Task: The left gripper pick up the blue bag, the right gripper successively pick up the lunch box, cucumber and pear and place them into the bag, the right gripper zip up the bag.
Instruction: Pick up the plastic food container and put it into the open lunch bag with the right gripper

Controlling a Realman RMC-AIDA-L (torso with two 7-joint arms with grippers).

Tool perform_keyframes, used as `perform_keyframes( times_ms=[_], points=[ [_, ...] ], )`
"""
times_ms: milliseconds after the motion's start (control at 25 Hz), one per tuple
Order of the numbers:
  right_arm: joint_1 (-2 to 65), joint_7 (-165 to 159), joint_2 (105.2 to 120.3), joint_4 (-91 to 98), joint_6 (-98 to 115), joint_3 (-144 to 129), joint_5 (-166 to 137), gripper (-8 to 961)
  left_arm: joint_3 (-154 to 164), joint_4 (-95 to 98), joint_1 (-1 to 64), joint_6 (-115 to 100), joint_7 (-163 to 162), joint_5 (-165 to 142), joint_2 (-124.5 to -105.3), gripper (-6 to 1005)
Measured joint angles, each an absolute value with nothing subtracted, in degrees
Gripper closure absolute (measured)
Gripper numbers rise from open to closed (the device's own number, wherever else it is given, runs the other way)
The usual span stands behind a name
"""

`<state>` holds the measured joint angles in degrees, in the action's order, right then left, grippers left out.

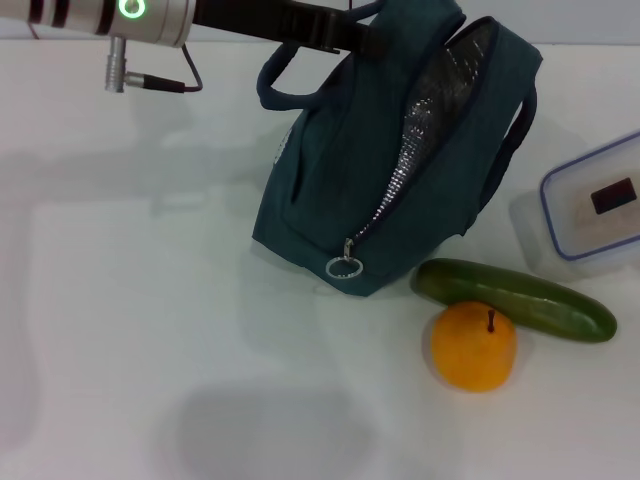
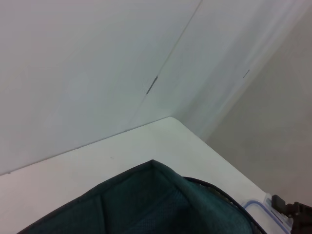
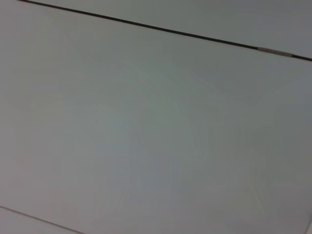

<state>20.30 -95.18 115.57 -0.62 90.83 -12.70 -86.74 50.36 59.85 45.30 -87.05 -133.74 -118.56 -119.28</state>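
At the far worktop edge, left tool [image 1: 350,38] grips the blue bag [image 1: 390,170] by its top, unzipped; lunch box [image 1: 597,200] is held in the air, cucumber [image 1: 515,298] and pear [image 1: 474,346] lie beside the bag on its right.

The blue bag [image 1: 370,150] stands tilted and unzipped, with the lunch box [image 1: 597,200] held in the air and the cucumber [image 1: 515,298] and pear [image 1: 474,346] lying beside it.
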Motion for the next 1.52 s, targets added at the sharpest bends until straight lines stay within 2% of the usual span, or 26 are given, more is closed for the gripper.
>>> perform_keyframes(
  times_ms=[1240,1520],
  points=[
    [21.49,-96.49,115.4,-0.61,102.71,-12.57,-78.54,855,51.75,60.58,47.32,-85.17,-133.46,-119.85,-118.57,945],
    [22.56,-96.79,115.4,-0.61,105.2,-12.57,-77.52,855,54.85,63.06,47.43,-83.66,-134.06,-122.19,-119.08,945]
  ],
)
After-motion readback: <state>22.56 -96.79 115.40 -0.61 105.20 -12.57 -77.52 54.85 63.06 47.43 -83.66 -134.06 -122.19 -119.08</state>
